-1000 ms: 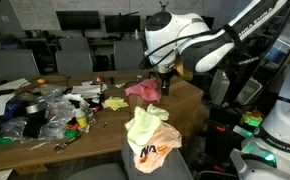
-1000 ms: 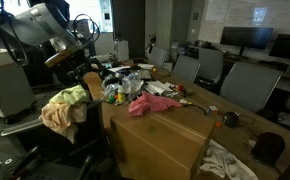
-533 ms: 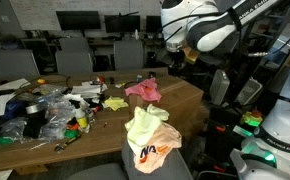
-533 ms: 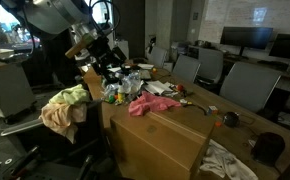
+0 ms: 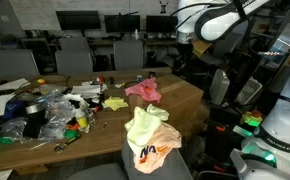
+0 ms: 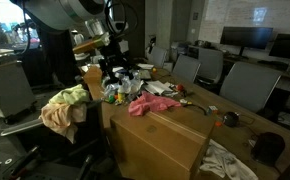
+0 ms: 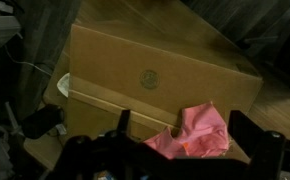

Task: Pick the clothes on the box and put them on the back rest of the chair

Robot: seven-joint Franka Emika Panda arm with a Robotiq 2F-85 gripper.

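Three garments: a pink cloth (image 5: 142,91), a pale yellow cloth (image 5: 148,133) and a peach cloth; all crumpled; all visible in both exterior views
Pink cloth: lying in a loose heap on the flat top of the box (image 6: 157,140), close to one edge; salmon-pink, with soft folds and an uneven outline; in the wrist view spread across the brown top near its border
Pale yellow cloth: draped over the back rest of the chair (image 6: 89,112); bunched, over a peach cloth with orange marks in an exterior view
Box: brown cardboard; a round printed mark on one side in the wrist view
Gripper (image 7: 180,120): high above the box, well apart from the pink cloth; fingers spread wide, holding nothing
Table (image 5: 15,140): next to the box; covered with mixed clutter (image 5: 45,108)
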